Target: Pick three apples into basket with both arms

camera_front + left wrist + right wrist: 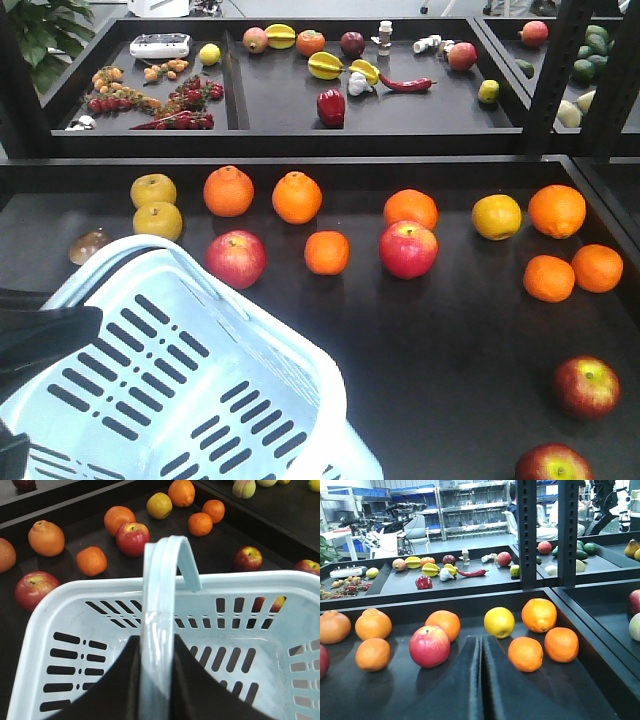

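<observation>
one apple [429, 646] lies just left of right gripper [481, 641].

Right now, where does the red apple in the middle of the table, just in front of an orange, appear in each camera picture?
Exterior front view: the apple sits just right of centre.
Left wrist view: upper left of centre, beyond the basket rim.
Right wrist view: lower left.
Shared landmark: the yellow fruit, up and right of it in every view.
</observation>
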### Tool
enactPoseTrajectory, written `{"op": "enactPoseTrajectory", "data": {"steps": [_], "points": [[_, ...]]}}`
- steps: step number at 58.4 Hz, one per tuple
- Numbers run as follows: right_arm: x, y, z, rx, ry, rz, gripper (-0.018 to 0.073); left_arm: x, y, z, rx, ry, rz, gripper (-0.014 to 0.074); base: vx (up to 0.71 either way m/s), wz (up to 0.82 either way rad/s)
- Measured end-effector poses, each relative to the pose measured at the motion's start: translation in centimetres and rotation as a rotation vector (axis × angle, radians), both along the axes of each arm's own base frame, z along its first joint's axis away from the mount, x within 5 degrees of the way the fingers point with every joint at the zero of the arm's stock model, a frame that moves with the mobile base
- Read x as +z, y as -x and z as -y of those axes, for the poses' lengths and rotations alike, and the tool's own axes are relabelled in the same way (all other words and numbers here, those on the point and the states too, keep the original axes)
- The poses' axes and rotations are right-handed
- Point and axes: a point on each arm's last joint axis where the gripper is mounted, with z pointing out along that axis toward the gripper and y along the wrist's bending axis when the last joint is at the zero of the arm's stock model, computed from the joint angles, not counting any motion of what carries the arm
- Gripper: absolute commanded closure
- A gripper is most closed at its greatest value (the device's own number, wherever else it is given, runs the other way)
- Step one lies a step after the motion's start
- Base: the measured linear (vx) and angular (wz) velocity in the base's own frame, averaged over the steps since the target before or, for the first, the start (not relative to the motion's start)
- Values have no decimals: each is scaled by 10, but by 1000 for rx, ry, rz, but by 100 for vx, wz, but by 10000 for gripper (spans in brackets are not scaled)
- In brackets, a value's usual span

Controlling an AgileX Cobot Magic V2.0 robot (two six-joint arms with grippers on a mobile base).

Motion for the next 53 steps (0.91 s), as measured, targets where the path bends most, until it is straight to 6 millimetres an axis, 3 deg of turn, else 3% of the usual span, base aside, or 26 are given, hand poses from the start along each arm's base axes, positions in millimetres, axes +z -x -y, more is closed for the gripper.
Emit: {"op": "enactPoseTrajectory", "data": {"steps": [53], "points": [[0, 0, 0, 0, 0, 0, 564, 0, 0, 0, 0, 0, 0, 602, 2, -2]]}}
